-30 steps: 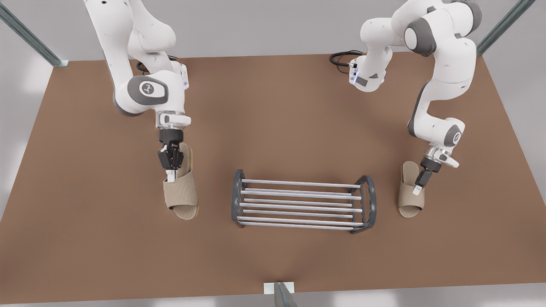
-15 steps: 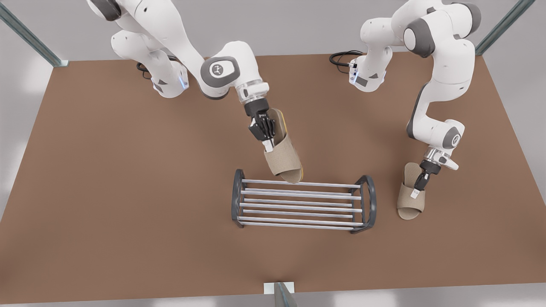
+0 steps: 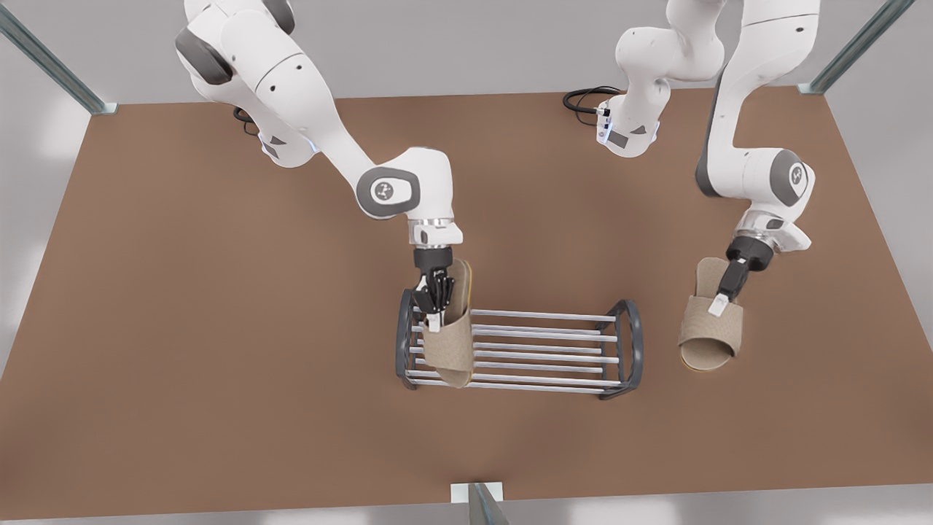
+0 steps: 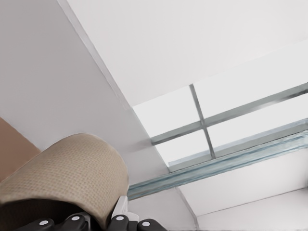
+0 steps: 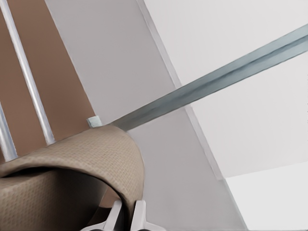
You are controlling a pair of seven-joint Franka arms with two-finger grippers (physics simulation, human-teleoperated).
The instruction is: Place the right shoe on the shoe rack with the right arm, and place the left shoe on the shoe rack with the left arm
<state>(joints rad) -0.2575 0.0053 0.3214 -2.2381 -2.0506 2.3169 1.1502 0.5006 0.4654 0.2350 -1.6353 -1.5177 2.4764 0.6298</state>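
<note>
The shoe rack (image 3: 633,343) stands mid-table, its silver bars (image 5: 29,82) also showing in the right wrist view. My right gripper (image 3: 435,319) is over the rack's end on the front view's left, shut on the strap of a beige slipper, the right shoe (image 3: 452,350), which hangs toe-down against the bars. The strap (image 5: 72,159) is pinched between the right gripper (image 5: 127,215) fingers. My left gripper (image 3: 719,305), off the rack's other end, is shut on the left shoe (image 3: 708,332), which looks raised and tilted. Its strap (image 4: 67,173) arches just beyond the left gripper (image 4: 114,217).
The brown table (image 3: 219,364) has open surface on every side of the rack. A black cable (image 3: 583,98) lies at the far edge by an arm base. A small pale bracket (image 3: 474,492) sits at the near edge, and metal posts (image 3: 44,62) stand at the far corners.
My right gripper carried its shoe from the table at the front view's left across to the rack and lowered it onto the bars. My left gripper rose a little with its shoe.
</note>
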